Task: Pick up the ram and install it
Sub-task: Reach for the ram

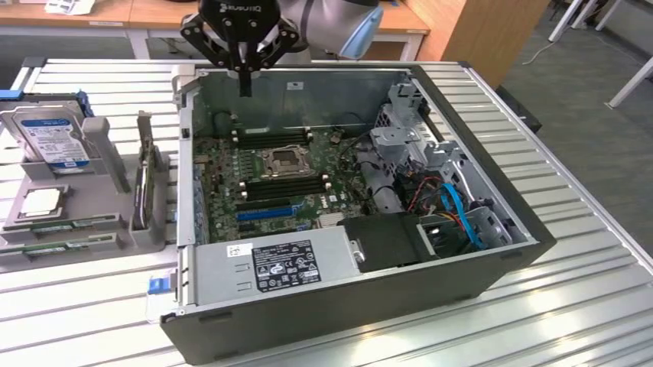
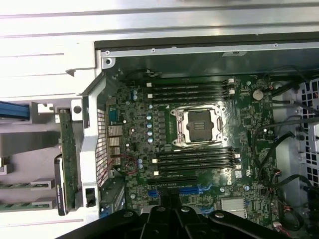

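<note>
The black gripper (image 1: 246, 89) hangs over the open grey metal computer case (image 1: 479, 264), close to the case's far wall. Its jaws are pressed together tip to tip, pointing straight down, and they pinch nothing. They are clear of the green motherboard (image 1: 219, 180) on the case floor.

The long, thin green ram stick (image 1: 63, 225) lies outside the case, in a grey plastic holder (image 1: 102, 153) on the slatted metal surface (image 1: 571, 306) just beside the case wall on the exterior view's left. A second green stick (image 1: 49, 248) lies parallel to it in the same holder, a little further from the case's far wall. A boxy silver hard drive with a blue-white label (image 1: 51, 131) stands in the holder too.

Inside the case, two banks of long black memory slots (image 2: 192, 88) flank the square metal processor socket (image 2: 198, 124), one bank on each side. There is open room above them up to the case's open top. The case's upright rim stands between the holder and the motherboard. A silver power supply box (image 1: 275, 264) fills the near end of the case. A metal drive cage (image 1: 408, 141) and a tangle of blue, red and black cables (image 1: 454, 206) crowd the side on the exterior view's right.
</note>
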You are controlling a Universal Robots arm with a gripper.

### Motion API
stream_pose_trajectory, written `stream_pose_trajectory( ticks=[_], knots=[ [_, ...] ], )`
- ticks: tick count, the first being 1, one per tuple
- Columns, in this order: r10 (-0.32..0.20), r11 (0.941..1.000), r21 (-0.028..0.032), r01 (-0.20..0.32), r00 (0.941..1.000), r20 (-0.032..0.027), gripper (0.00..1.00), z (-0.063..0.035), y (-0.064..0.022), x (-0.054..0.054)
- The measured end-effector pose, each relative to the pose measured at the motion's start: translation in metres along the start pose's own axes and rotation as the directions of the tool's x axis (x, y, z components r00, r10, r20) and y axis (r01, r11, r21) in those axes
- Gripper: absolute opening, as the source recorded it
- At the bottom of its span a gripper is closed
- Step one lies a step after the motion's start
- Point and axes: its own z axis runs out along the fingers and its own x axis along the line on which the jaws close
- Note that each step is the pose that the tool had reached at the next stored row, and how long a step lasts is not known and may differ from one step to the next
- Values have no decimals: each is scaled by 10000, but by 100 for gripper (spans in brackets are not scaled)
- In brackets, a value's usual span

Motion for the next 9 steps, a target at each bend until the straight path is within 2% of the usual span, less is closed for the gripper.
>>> stream_pose_trajectory(
  ticks=[9],
  knots=[
    [125, 9999, 2, -125, 9999, 6, 10, -3, -12, 135]
  ],
)
